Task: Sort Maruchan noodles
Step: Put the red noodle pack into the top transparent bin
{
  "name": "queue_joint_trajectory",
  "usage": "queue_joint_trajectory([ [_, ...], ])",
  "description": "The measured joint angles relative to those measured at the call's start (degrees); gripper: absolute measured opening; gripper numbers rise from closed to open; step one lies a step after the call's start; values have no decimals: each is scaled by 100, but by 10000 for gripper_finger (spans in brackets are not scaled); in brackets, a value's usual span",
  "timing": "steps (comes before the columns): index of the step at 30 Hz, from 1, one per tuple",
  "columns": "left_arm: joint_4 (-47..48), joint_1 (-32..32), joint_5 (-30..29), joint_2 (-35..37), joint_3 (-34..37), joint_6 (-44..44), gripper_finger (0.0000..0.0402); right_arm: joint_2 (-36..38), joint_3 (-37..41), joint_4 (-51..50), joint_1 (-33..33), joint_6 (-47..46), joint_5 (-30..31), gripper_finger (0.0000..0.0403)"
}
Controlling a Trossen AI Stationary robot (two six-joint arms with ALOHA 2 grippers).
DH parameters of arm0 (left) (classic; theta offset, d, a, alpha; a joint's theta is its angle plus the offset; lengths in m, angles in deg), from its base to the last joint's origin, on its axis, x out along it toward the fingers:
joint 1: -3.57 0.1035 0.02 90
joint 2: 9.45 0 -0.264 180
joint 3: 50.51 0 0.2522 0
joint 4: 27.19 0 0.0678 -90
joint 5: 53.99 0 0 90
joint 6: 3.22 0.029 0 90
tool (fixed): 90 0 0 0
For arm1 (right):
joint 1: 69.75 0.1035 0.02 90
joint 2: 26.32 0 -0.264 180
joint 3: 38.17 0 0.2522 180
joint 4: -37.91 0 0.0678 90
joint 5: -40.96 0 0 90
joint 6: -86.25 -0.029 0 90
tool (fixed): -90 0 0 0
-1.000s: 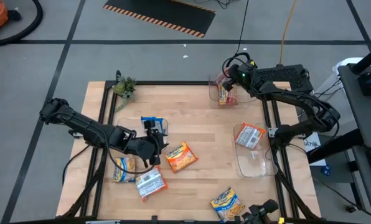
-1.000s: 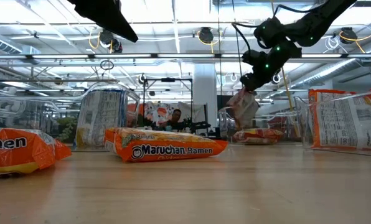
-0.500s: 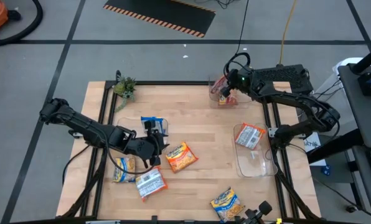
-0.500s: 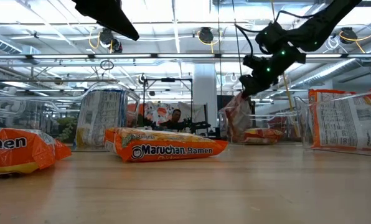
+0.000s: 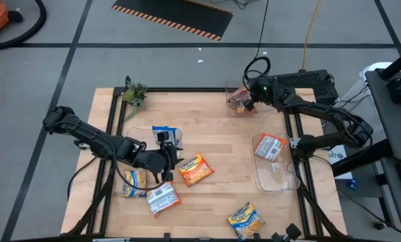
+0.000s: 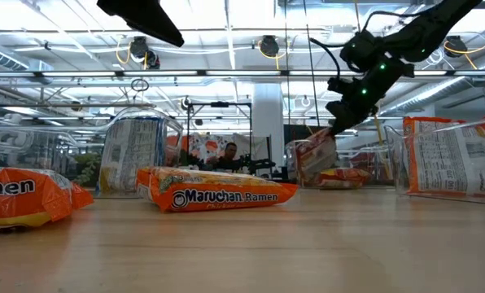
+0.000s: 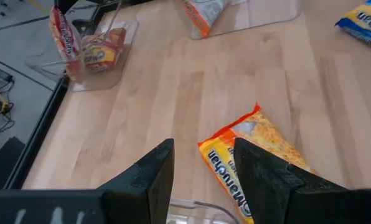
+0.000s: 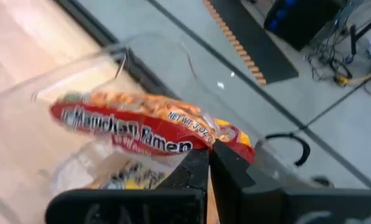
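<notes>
Maruchan noodles lie scattered over my wooden table [image 5: 221,154], and I take the small potted plant [image 5: 134,93] at one far corner as my landmark. My right gripper [image 5: 248,103] sits along the far edge from the plant, over the clear bin [image 5: 231,101] there. Its fingers are pinched tight on the end of a red packet [image 8: 142,121] that hangs tilted inside the bin; the low view shows that packet [image 6: 314,155] leaning against the bin wall above another packet [image 6: 340,176] lying flat on the bin floor.

My left gripper [image 5: 167,156] hovers nearer my side of the table than the plant, toward the middle. Its fingers [image 7: 149,180] stand a narrow gap apart with nothing between them. Just beside it lies an orange packet [image 5: 195,169]. A blue-and-white packet [image 5: 165,132] stands in a clear container between the gripper and the plant. A yellow packet [image 5: 134,182] and a silver-and-red packet [image 5: 162,197] lie further toward the near edge.

Far across from the plant, a second clear bin [image 5: 276,176] holds a white-and-red packet [image 5: 270,146] propped at its far end. A yellow-and-blue packet [image 5: 243,218] rests by the near edge.
</notes>
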Motion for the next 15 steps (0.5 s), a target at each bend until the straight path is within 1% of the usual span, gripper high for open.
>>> queue_joint_trajectory([
  [6, -317, -11, 27, 0, 0, 19, 173, 620, 0, -1286, 0, -381, 2, 0],
  [8, -489, -11, 170, 0, 0, 72, 173, 824, 0, -1697, 0, -550, 2, 6],
  [11, -781, -11, 439, 0, 0, 107, 173, 1074, 0, -2150, 6, -774, 4, 35],
  [15, -1157, -11, 684, 0, 0, 115, 173, 1307, 0, -2388, 71, -930, -2, 99],
])
